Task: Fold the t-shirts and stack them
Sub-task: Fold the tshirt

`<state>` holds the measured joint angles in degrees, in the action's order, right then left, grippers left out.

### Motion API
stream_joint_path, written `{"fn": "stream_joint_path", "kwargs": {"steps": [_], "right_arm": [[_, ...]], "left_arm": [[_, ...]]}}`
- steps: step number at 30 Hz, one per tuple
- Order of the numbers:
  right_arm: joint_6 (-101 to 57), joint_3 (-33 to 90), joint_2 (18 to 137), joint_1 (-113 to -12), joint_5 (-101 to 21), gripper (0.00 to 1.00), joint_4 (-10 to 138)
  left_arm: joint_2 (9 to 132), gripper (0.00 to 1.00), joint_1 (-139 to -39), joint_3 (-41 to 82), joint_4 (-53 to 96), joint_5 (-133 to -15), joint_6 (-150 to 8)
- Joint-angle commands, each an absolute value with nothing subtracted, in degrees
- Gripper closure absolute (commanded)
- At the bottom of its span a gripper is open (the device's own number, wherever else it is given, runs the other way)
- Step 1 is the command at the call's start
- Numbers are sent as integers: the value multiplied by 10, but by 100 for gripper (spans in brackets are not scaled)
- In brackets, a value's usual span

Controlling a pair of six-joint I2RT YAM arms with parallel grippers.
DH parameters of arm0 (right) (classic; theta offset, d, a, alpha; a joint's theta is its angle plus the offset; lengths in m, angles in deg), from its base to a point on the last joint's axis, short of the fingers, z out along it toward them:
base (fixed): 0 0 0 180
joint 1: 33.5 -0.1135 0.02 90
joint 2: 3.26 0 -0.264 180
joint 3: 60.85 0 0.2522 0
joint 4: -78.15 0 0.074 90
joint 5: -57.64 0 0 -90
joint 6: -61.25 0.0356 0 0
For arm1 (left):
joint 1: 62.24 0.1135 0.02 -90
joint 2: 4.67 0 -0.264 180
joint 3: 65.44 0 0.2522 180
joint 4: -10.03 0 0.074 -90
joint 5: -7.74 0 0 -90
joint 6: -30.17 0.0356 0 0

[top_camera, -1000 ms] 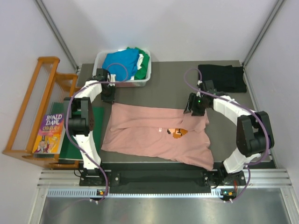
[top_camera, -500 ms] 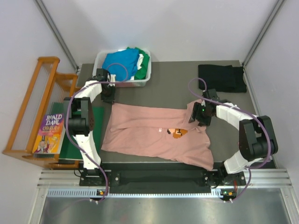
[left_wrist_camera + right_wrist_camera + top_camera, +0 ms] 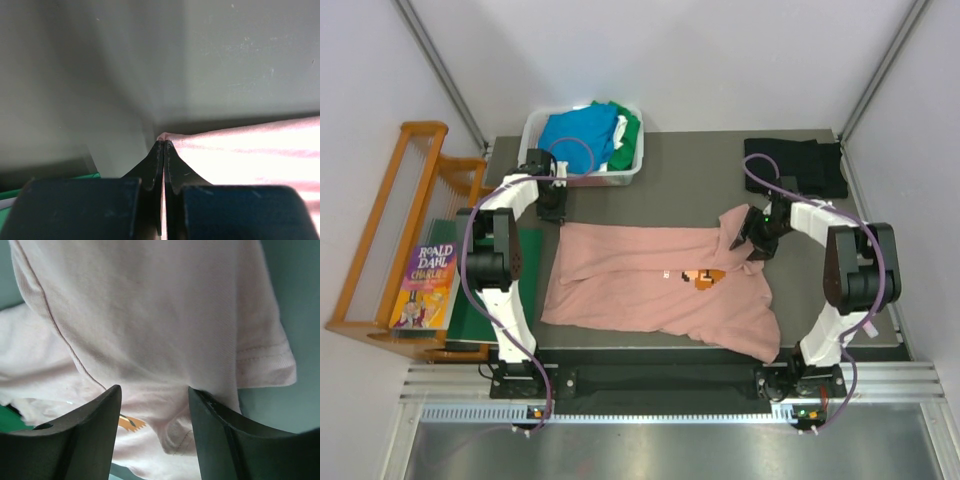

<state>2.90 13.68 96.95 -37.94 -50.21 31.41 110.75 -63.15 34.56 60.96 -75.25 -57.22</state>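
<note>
Right hand point(image 3: 752, 240) shifted rightward, dragging pink shirt point(image 3: 650, 290) corner, fingers parted around cloth, left hand point(image 3: 163, 145) clamped on shirt's far-left corner

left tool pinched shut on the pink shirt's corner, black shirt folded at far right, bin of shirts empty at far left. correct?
Not quite: the bin is not empty. The top external view shows blue, green and white shirts piled in it. The rest holds: the left tool is shut on the pink shirt corner, and the black shirt lies folded far right.

Grey table point(image 3: 690, 180) with pink t-shirt point(image 3: 640, 285), black t-shirt point(image 3: 798, 165), white bin point(image 3: 545, 130).
</note>
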Motion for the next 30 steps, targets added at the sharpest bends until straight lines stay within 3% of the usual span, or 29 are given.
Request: {"fn": "stream_joint_path", "kwargs": {"steps": [1, 8, 22, 24, 25, 26, 30], "right_arm": [[8, 213, 1029, -340, -449, 44, 351], [16, 254, 1072, -339, -471, 48, 354], [-8, 267, 1060, -347, -472, 45, 346], [-11, 253, 1036, -352, -470, 43, 349], [-12, 248, 1026, -354, -468, 39, 349], [-12, 238, 1001, -358, -466, 38, 349], [-5, 214, 928, -367, -474, 33, 349]], "left_arm": [[1086, 100, -627, 362, 592, -753, -591], [1095, 100, -627, 387, 604, -749, -595], [1100, 100, -613, 399, 600, -776, -592], [1089, 91, -613, 391, 604, -774, -590], [1073, 79, -613, 389, 611, -771, -589], [1066, 54, -612, 388, 617, -766, -587], [1023, 23, -615, 389, 686, -728, -582]]}}
